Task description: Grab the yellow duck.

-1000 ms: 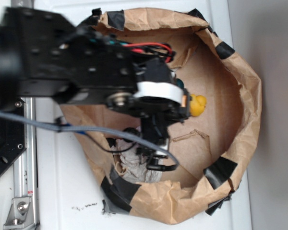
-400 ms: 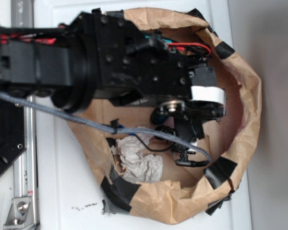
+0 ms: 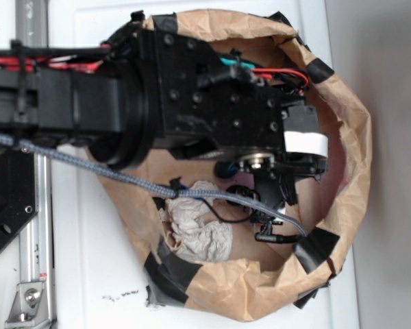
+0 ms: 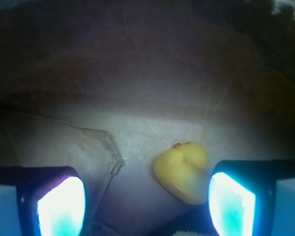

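Right now your claw (image 4: pixel 146 204) stands wide open and holds nothing. Look low in the wrist view: the small smooth yellow rubber duck (image 4: pixel 183 172) lies on the brown paper floor between the two fingers, just beside the right-hand fingertip (image 4: pixel 231 204). From the exterior view, the black arm (image 3: pixel 192 103) covers the crumpled brown paper ring (image 3: pixel 353 157) on the white desk (image 3: pixel 89 274), hiding the duck.

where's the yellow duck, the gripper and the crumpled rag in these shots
yellow duck (image 4: pixel 183 174): wrist view, on the middle of its body
gripper (image 4: pixel 146 202): wrist view, on the two glowing fingertips
crumpled rag (image 3: pixel 195 229): exterior view, on its middle folds
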You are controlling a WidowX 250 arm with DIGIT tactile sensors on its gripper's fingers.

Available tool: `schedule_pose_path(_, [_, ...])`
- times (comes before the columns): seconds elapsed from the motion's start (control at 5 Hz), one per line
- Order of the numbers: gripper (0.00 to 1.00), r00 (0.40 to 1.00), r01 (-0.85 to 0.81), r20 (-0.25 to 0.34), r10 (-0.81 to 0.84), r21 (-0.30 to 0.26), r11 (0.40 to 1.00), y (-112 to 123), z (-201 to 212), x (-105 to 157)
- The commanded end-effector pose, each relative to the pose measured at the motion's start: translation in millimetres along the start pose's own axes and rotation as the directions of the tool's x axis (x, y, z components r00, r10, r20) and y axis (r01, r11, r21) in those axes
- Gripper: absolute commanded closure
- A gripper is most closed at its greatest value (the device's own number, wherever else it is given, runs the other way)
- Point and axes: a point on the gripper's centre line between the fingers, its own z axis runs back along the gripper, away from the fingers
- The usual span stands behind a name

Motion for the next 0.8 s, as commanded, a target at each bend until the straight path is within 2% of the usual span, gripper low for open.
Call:
schedule_pose_path(0.0, [0.0, 0.999, 0.033, 0.027, -0.032, -0.018, 0.999, -5, 8, 15])
schedule_pose_path(0.6, [0.0, 0.999, 0.054, 0.011, -0.053, -0.027, 0.998, -16, -8, 13])
